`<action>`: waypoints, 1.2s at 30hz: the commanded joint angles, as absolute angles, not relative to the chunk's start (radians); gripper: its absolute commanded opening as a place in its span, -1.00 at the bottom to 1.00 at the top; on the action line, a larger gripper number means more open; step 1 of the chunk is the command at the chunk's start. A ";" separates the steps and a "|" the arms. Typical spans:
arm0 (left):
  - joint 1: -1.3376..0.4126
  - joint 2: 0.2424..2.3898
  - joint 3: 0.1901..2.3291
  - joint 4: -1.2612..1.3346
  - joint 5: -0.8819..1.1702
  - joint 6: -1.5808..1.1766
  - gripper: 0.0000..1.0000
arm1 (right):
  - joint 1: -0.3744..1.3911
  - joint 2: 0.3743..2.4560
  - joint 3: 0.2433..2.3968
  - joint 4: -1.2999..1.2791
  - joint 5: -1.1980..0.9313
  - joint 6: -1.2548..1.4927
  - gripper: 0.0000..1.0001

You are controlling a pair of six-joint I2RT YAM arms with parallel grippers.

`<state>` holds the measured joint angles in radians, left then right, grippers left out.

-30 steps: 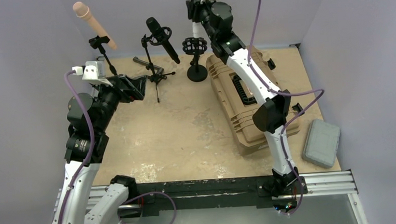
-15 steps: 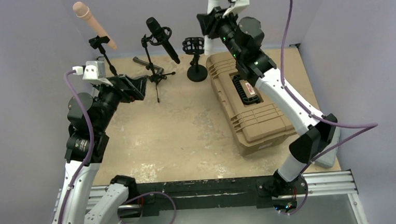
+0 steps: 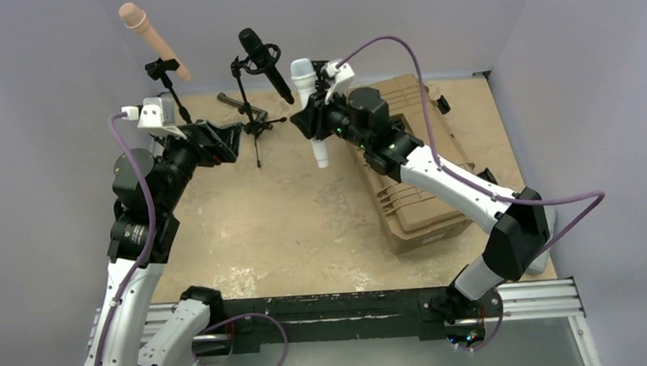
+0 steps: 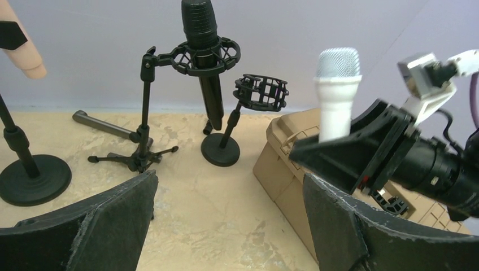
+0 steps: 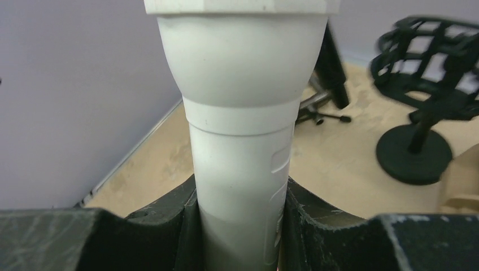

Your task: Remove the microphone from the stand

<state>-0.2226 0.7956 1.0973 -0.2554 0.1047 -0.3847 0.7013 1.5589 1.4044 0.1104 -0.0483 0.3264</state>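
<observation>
Above the sandy bench (image 3: 289, 227), just left of the tan case (image 3: 415, 203), my right fingers (image 5: 141, 231) are clamped on the white microphone (image 3: 303, 78). It is held head up, apart from the empty black cradle stand (image 4: 261, 93) at the far side. My left fingers (image 4: 90, 231) stand wide apart, gripping nothing.

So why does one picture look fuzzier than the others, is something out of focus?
Right wrist view: the white microphone fills the frame, fairly sharp, but the empty shock mount behind it is smeared. Left wrist view: the black microphone is crisp, the white one slightly soft. Top view: even, soft light, no glare, nothing blurred.
</observation>
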 commanded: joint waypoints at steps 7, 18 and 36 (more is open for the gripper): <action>-0.215 0.744 1.088 -0.232 0.005 -0.380 0.90 | 0.937 1.603 1.256 0.054 -0.016 0.145 -1.00; -0.215 0.651 1.043 -0.226 -0.169 -0.383 0.90 | 1.014 1.757 1.217 -0.046 0.131 0.007 -1.00; -0.215 0.662 1.048 -0.225 -0.136 -0.397 0.90 | 1.015 1.998 1.313 -0.155 0.314 0.149 -1.00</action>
<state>-0.2226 0.6605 1.0489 -0.2554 -0.1444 -0.3840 1.0134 2.0041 1.2942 -0.1379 0.2790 0.1150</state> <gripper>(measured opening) 0.954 0.356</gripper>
